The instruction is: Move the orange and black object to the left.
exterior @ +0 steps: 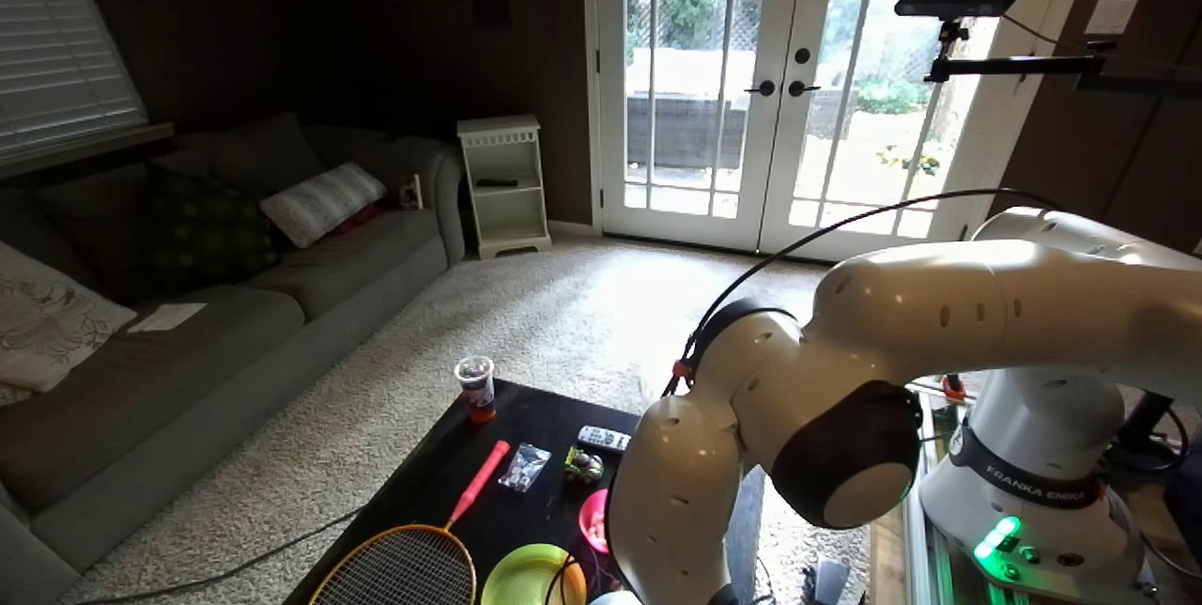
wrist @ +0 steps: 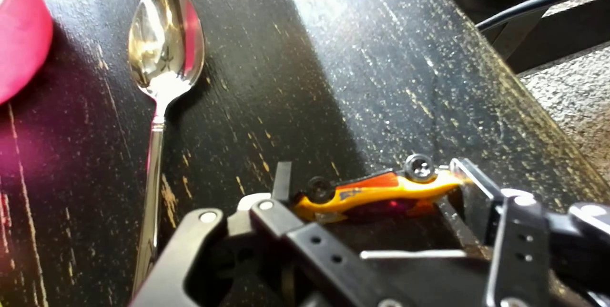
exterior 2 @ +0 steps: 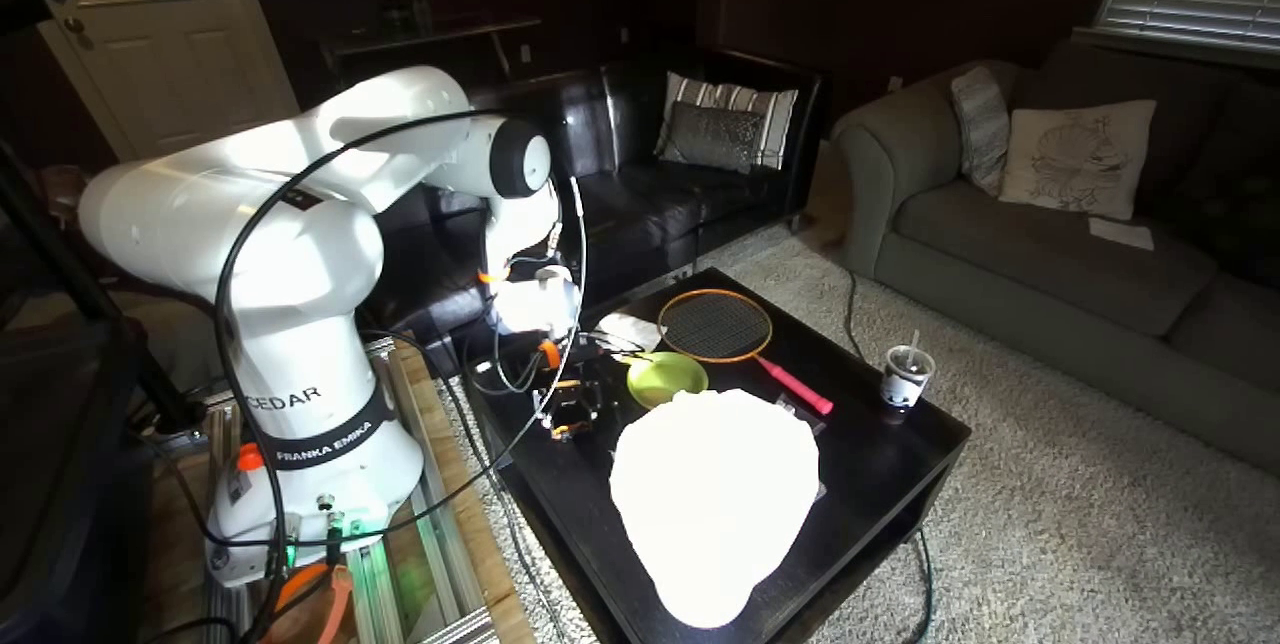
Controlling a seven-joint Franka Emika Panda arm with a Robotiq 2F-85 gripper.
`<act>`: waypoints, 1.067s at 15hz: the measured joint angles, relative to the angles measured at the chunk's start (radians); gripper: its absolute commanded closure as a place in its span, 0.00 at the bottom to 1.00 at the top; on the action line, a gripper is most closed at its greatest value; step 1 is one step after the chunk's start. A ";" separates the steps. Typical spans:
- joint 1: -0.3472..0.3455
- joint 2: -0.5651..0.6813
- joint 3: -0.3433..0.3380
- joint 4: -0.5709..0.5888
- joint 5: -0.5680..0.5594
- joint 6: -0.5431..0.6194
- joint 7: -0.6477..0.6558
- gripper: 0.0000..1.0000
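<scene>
Orange and black, the toy car (wrist: pixel 371 195) is stretching between the wide-parted fingers of the gripper (wrist: pixel 376 178), clamped or not I cannot tell, so grasping is presumably going on, the next move needing a firm hold before travelling left.

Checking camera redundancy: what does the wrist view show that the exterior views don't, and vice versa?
Wrist view only: the spoon; also, the orange and black toy car is clear only there.
Exterior views only: the racket, green bowl, drink cup and gray sofa, all in both.
Shared: the dark table; also the gripper and pink bowl, each in an exterior view.
</scene>
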 measured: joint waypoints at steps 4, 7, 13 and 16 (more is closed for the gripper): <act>-0.007 -0.002 0.000 0.000 0.000 0.005 0.000 0.44; -0.061 -0.019 0.026 -0.009 0.005 0.047 -0.013 0.44; -0.273 -0.065 0.129 -0.066 0.023 0.208 -0.084 0.44; -0.363 -0.074 0.183 -0.107 0.056 0.294 -0.128 0.44</act>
